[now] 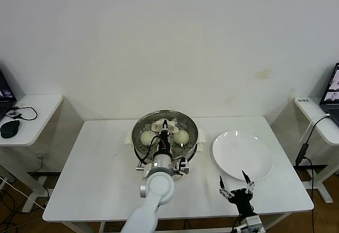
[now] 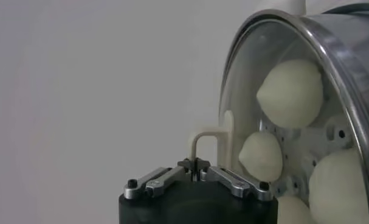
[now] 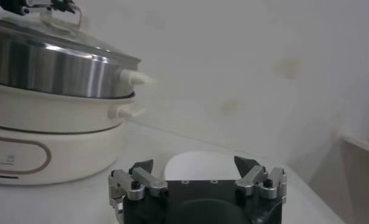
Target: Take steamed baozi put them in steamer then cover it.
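Four baozi [image 2: 290, 91] in steamer [image 1: 164, 133] | lid [image 2: 245, 79] flat | left tool [image 2: 195, 164] pinches handle [image 2: 203, 139]

A plain off-white wall [image 1: 169, 42] fills the background behind a white rectangular counter [image 1: 100, 175]. A white side desk [image 1: 37, 111] stands on the left with a black mouse [image 1: 9, 128] and cable; another white desk [image 1: 318, 119] on the right carries a laptop [image 1: 332, 91].

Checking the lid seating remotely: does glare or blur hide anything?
Head view: even light, glass lid shows buns clearly. Left wrist view: shut left gripper sharp, lid handle and buns soft. Right wrist view: steamer blurred, open right gripper sharp.
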You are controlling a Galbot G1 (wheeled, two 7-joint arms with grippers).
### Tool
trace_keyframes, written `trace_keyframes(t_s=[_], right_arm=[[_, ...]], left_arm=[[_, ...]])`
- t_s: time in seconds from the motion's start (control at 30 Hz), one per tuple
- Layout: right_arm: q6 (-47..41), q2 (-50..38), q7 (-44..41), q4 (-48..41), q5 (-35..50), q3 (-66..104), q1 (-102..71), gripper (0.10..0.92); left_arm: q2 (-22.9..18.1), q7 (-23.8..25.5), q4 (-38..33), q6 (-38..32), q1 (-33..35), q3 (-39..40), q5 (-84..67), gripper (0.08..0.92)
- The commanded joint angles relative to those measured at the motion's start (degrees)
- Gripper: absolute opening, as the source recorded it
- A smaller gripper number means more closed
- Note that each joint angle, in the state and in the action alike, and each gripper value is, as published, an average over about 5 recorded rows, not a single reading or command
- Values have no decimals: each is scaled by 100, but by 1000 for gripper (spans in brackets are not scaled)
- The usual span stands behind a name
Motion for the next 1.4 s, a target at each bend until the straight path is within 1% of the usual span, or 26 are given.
trace_keyframes(t_s=[0.03,0.17,0.27,0.43,0.53,0.63,0.7,0.8,0.87,0.97,1.0,1.07,1.13,1.2,1.3,1.4], right_arm=[[3,6,-3,2,-20,-25,-10,823],[1,6,-2,10,-36,-44,-25,823],[-1,3,-1,19,-43,-42,-40,823],[-2,-4,-1,20,-58,-26,-76,823],[0,-29,-2,29,-55,-17,-117,823],[5,-86,-8,45,-20,-2,-180,823],[14,-154,-21,61,34,7,-239,823],[59,-312,-72,99,212,23,-355,823],[104,-411,-143,123,362,30,-428,823],[153,-553,-239,137,570,9,-516,823],[165,-612,-253,139,617,-4,-549,823],[192,-728,-257,146,660,-31,-628,823],[227,-832,-255,182,686,-64,-727,823],[251,-923,-248,257,762,-97,-839,823],[250,-1059,-228,425,942,-137,-1012,823],[206,-1196,-181,569,1111,-166,-1135,823]], left_arm=[[-13,-23,-132,1,49,7,-117,144],[61,-23,-431,-5,157,7,-157,251],[226,-18,-740,-16,313,20,-236,338],[648,-57,-1402,-48,684,26,-603,476],[953,-104,-1955,-102,980,-39,-1021,563],[1254,-223,-2578,-208,1444,-190,-1610,650],[1402,-384,-2993,-299,1907,-361,-2150,710],[1509,-886,-3467,-507,2767,-767,-3362,785],[1594,-1456,-3586,-813,3264,-1255,-4697,812],[1781,-2234,-3483,-1538,3791,-2224,-7343,821],[1820,-2406,-3415,-1804,3934,-2548,-8193,822],[1820,-2606,-3252,-2253,4178,-3090,-9406,823],[1794,-2758,-3136,-2462,4414,-3395,-10118,823],[1754,-2851,-3084,-2517,4702,-3522,-10608,823],[1684,-2850,-3059,-2606,5137,-3483,-10928,823],[1637,-2811,-2957,-3030,5393,-3313,-10860,823]])
